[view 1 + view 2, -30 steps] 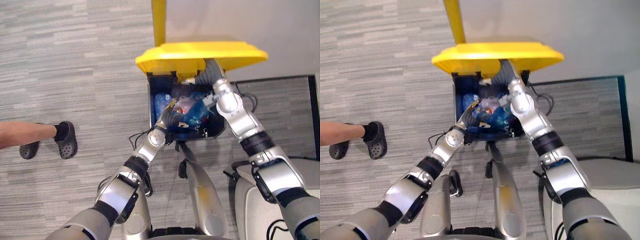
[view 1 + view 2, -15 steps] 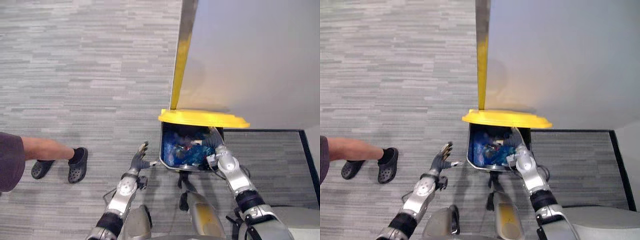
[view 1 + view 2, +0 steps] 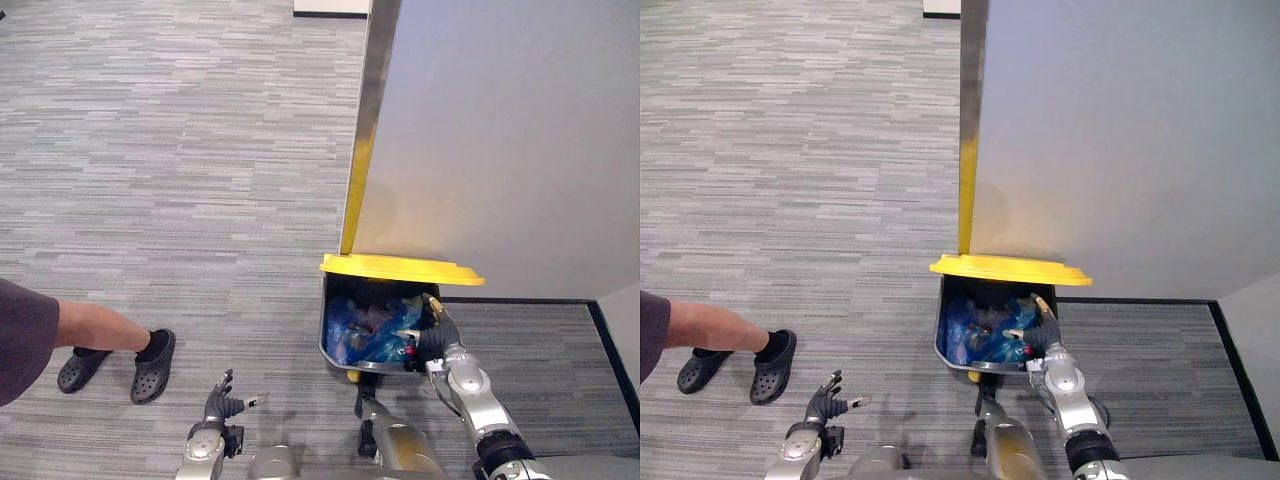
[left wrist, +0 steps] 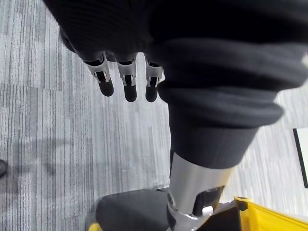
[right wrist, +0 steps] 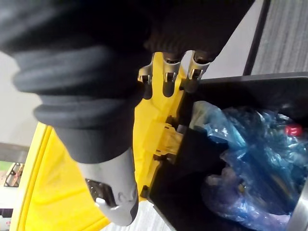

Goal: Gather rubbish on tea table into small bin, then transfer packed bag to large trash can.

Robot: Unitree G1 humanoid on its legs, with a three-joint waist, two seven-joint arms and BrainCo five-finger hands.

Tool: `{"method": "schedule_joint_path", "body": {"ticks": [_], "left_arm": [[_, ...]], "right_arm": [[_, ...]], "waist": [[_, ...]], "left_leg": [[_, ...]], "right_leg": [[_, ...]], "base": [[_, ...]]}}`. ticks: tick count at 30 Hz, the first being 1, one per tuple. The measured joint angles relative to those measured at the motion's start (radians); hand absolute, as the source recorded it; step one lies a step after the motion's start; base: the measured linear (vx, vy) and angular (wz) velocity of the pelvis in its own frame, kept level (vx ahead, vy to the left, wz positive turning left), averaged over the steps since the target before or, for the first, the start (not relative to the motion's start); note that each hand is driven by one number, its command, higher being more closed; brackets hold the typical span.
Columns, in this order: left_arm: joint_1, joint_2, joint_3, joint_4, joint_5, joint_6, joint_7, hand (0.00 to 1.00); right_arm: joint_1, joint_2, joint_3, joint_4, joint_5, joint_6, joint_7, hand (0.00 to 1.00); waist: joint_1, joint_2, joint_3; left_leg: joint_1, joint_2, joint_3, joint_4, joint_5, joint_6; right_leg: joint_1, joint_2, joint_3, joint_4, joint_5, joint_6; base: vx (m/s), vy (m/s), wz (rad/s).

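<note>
Carpet [image 3: 150, 200] is lying beneath left hand [image 3: 222, 398], released; right hand [image 3: 430, 330], also released, is hovering beside blue bag [image 3: 370, 325] in trash can [image 3: 400, 268].

You see your left hand [image 4: 127, 77] above the grey carpet floor [image 4: 43, 144], fingers [image 4: 105, 85] straight and empty, thumb [image 4: 192, 185] set apart, a yellow trash can [image 4: 272, 219] edge nearby.

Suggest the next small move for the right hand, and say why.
Probably lift the right hand clear of the large trash can. The blue bag already lies inside it, the hand's fingers are straight and hold nothing beside the raised yellow lid, and the left hand hangs open over the carpet.
</note>
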Motion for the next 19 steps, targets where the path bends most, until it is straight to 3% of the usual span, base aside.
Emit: {"method": "schedule_joint_path", "body": {"ticks": [1, 3, 4, 5, 6, 7, 8, 9, 11, 12, 13, 15, 19], "left_arm": [[-0.001, 0.0, 0.0, 0.004, 0.0, 0.0, 0.001, 0.0], [-0.01, -0.001, 0.0, 0.003, 0.0, 0.0, 0.001, 0.0], [-0.005, -0.015, 0.01, -0.007, -0.001, 0.001, 0.002, 0.0], [-0.008, -0.032, 0.021, -0.01, -0.001, 0.002, 0.003, 0.0], [-0.011, -0.035, 0.02, -0.011, -0.001, 0.002, 0.005, 0.0], [-0.007, -0.037, 0.016, -0.016, -0.001, 0.002, 0.006, 0.0], [-0.005, -0.035, 0.011, -0.017, 0.0, 0.004, 0.008, 0.0], [-0.01, -0.03, 0.011, -0.017, 0.0, 0.008, 0.008, 0.0], [-0.008, -0.062, 0.008, -0.016, 0.0, 0.012, 0.006, 0.0], [-0.01, -0.076, 0.007, -0.021, 0.0, 0.012, 0.007, 0.0], [-0.017, -0.085, 0.005, -0.016, 0.0, 0.014, 0.008, 0.0], [-0.016, -0.108, 0.004, -0.009, 0.0, 0.014, 0.006, 0.0], [-0.018, -0.104, 0.004, 0.017, 0.0, 0.015, 0.01, 0.0]], "right_arm": [[0.009, 0.008, -0.005, 0.009, 0.009, 0.0, 0.0, 0.0], [0.053, 0.032, -0.021, 0.028, 0.031, 0.0, 0.001, 0.0], [0.068, 0.045, -0.032, 0.036, 0.051, 0.002, 0.002, 0.0], [0.089, 0.054, -0.037, 0.041, 0.066, 0.007, 0.003, 0.0], [0.107, 0.061, -0.046, 0.042, 0.068, 0.007, 0.003, 0.0], [0.146, 0.084, -0.073, 0.062, 0.068, 0.007, 0.002, 0.0], [0.171, 0.103, -0.083, 0.087, 0.068, 0.015, 0.002, 0.0], [0.182, 0.108, -0.088, 0.099, 0.067, 0.019, 0.003, 0.0], [0.19, 0.11, -0.1, 0.136, 0.066, 0.025, 0.002, 0.0], [0.192, 0.111, -0.1, 0.152, 0.066, 0.028, 0.003, 0.0], [0.19, 0.104, -0.102, 0.193, 0.065, 0.032, 0.002, 0.0], [0.179, 0.082, -0.128, 0.238, 0.066, 0.042, 0.0, 0.0], [0.163, 0.07, -0.161, 0.279, 0.065, 0.044, -0.004, 0.0]], "waist": [[-0.001, -0.002, 0.0], [-0.003, -0.017, -0.002], [0.005, -0.011, -0.006], [0.0, 0.003, 0.002], [-0.007, -0.014, -0.004], [-0.01, -0.023, -0.012], [-0.006, -0.058, -0.025], [-0.009, -0.068, -0.029], [0.001, -0.043, -0.053], [-0.004, -0.054, -0.056], [-0.007, -0.063, -0.059], [-0.007, -0.023, -0.072], [-0.028, -0.023, -0.073]], "left_leg": [[-0.002, 0.001, 0.001, 0.006, -0.002, 0.001], [-0.028, -0.001, 0.015, 0.043, -0.008, 0.009], [-0.045, 0.027, 0.037, 0.042, -0.001, 0.021], [-0.057, 0.041, 0.046, 0.042, 0.01, 0.017], [-0.056, 0.04, 0.038, 0.037, 0.019, 0.016], [-0.062, 0.037, 0.031, 0.045, 0.022, 0.016], [-0.081, 0.032, 0.036, 0.072, 0.021, 0.014], [-0.085, 0.029, 0.038, 0.077, 0.021, 0.013], [-0.079, 0.05, 0.058, -0.007, 0.069, -0.008], [-0.068, 0.034, 0.069, -0.046, 0.098, -0.023], [-0.054, 0.008, 0.074, -0.069, 0.115, -0.027], [-0.054, 0.022, 0.075, -0.117, 0.152, -0.029], [-0.037, 0.011, 0.072, -0.169, 0.186, -0.027]], "right_leg": [[-0.005, -0.001, 0.001, 0.012, -0.004, 0.006], [-0.052, -0.015, 0.016, 0.079, -0.006, 0.058], [-0.075, -0.006, 0.045, 0.086, 0.016, 0.124], [-0.155, -0.025, 0.057, 0.386, -0.103, -0.014], [-0.169, -0.046, 0.056, 0.535, -0.162, -0.034], [-0.149, -0.081, 0.071, 0.704, -0.254, -0.01], [-0.148, -0.095, 0.086, 0.734, -0.304, 0.015], [-0.147, -0.094, 0.077, 0.727, -0.307, 0.013], [-0.095, -0.052, 0.074, 0.582, -0.319, 0.008], [-0.089, -0.074, 0.074, 0.626, -0.373, -0.033], [-0.062, -0.074, 0.092, 0.571, -0.406, -0.047], [-0.046, -0.042, 0.088, 0.504, -0.362, -0.06], [-0.043, -0.041, 0.091, 0.486, -0.342, -0.062]], "base": [[-0.1, 0.023, -0.11], [-0.13, -0.017, -0.19], [-0.16, -0.071, -0.22], [-0.15, -0.078, -0.12], [-0.11, -0.08, 0.13], [-0.04, -0.12, 0.2], [-0.04, -0.149, 0.16], [-0.05, -0.125, 0.0], [-0.03, -0.124, -0.1], [0.03, -0.175, -0.11], [0.0, -0.193, -0.13], [-0.08, -0.08, -0.15], [-0.09, -0.038, 0.0]]}}
